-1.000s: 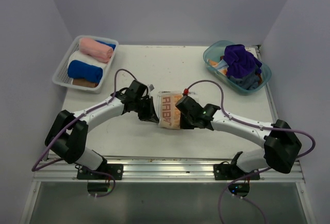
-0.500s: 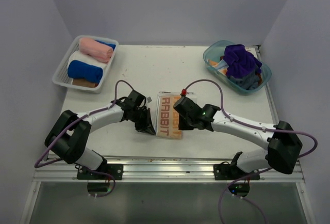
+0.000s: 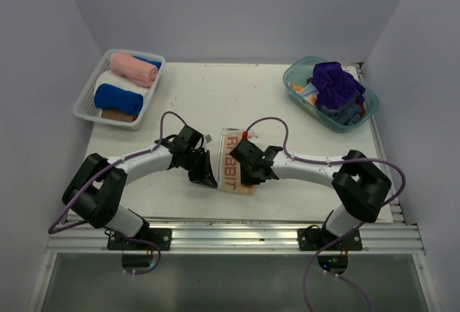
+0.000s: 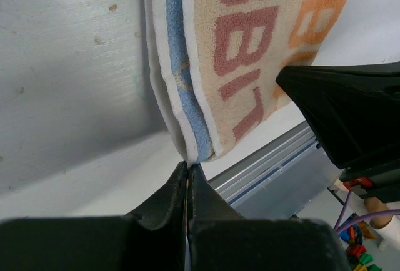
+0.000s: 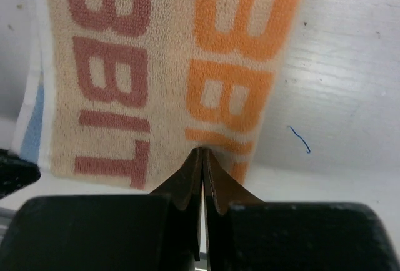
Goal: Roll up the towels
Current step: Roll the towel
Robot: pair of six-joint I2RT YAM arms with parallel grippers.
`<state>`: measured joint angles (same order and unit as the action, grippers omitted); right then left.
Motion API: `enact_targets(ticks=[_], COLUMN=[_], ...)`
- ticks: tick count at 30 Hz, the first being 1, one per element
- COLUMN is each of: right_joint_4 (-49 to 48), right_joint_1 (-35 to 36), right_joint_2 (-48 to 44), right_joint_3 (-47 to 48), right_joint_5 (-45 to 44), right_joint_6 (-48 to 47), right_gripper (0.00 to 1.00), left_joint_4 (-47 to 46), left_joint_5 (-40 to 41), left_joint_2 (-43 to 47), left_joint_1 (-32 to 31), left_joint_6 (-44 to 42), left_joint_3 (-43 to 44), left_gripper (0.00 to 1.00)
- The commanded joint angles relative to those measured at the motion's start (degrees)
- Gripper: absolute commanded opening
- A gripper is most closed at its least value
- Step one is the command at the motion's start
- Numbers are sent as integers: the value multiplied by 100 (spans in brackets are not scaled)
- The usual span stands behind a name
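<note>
White speckled table point(image 3: 215, 96), lilac walls point(image 3: 237, 10), RABBIT towel point(image 3: 231, 164) lying centre

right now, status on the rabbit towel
Left gripper shut at RABBIT towel near corner. Right gripper shut at near edge. Towel folded, not rolled. Nothing in the way.

The towel point(image 3: 231, 167) spread nearer and shows more letters. The left gripper point(image 4: 187, 168) and right gripper point(image 5: 201, 153) came nearer too, and the right arm point(image 3: 316, 165) folded in.

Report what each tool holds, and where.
The right tool appears to pinch the cream, orange and light-blue printed RABBIT cloth towel by its near edge; the left tool is shut at its near-left corner, hold unclear.
</note>
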<state>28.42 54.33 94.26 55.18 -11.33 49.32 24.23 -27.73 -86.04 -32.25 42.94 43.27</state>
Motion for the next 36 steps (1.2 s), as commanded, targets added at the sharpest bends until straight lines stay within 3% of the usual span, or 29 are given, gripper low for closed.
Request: enact_targets(ticks=[1, 6, 17, 21, 25, 30, 36], right_joint_4=[-39, -21, -899, -620, -365, 48, 128], right_joint_1=[-18, -10, 175, 184, 175, 166, 175], right_joint_2=[-714, -1050, 512, 831, 165, -820, -1647], right_joint_3=[-130, -17, 503, 652, 477, -5, -857], right_joint_5=[-114, -125, 552, 606, 185, -343, -185], right_joint_6=[104, 34, -80, -107, -124, -11, 402], right_gripper=[2, 5, 2, 0, 1, 13, 29], left_joint_4=[-199, -217, -287, -305, -287, -278, -243], left_joint_5=[-101, -119, -101, -136, -128, -137, -128], left_joint_2=[114, 131, 131, 87, 96, 131, 131], left_joint_1=[26, 35, 26, 35, 35, 26, 26], left_joint_6=[110, 118, 153, 145, 118, 145, 127], left_joint_3=[121, 103, -37, -11, 24, 59, 68], left_gripper=[0, 0, 0, 0, 0, 0, 0])
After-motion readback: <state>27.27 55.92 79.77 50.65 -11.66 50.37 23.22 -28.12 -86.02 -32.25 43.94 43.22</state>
